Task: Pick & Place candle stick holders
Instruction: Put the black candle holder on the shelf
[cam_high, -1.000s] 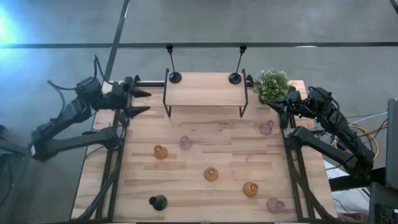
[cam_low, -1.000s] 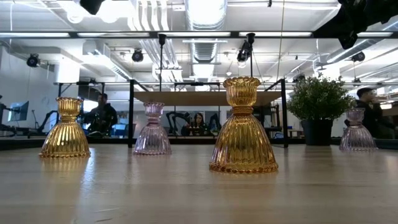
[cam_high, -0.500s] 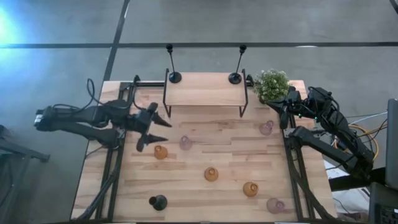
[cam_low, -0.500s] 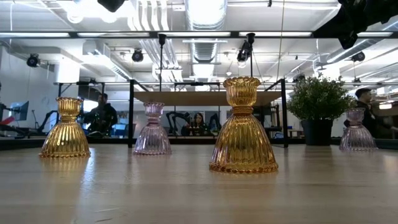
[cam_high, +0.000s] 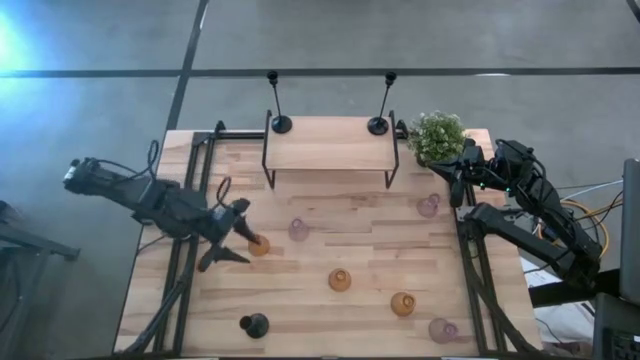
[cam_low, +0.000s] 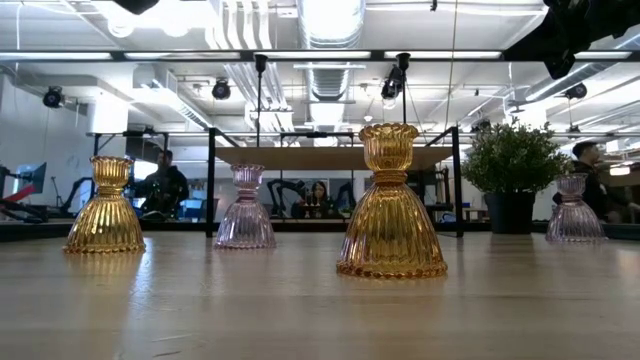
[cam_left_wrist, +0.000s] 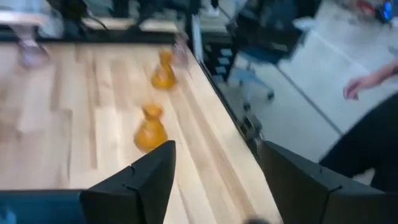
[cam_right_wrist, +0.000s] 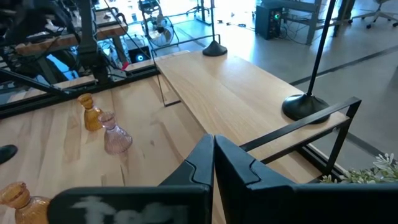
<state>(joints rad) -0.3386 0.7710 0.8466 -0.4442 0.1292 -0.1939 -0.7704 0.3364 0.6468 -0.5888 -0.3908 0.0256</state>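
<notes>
Two black tall-stemmed holders (cam_high: 281, 124) (cam_high: 377, 125) stand by their round bases on the wooden shelf (cam_high: 330, 145). A third black one (cam_high: 254, 324) is on the table near the front edge. Several small glass holders stand on the table, among them amber ones (cam_high: 258, 244) (cam_high: 340, 280) (cam_high: 402, 304) and pink ones (cam_high: 298, 229) (cam_high: 428, 206) (cam_high: 442, 330). My left gripper (cam_high: 232, 236) is open just left of the leftmost amber holder and empty (cam_left_wrist: 214, 177). My right gripper (cam_high: 455, 182) is shut and empty (cam_right_wrist: 213, 155) beside the plant.
A bushy green plant (cam_high: 437, 136) stands at the far right corner, next to the shelf. A person's hand (cam_left_wrist: 360, 87) shows beyond the table's near edge in the left wrist view. Bare wood lies between the scattered holders at the table's middle.
My left gripper has swung from the table's far left corner toward the near edge and a little rightward, down beside the leftmost amber holder, turning as it went and staying open. The holders have not moved.
</notes>
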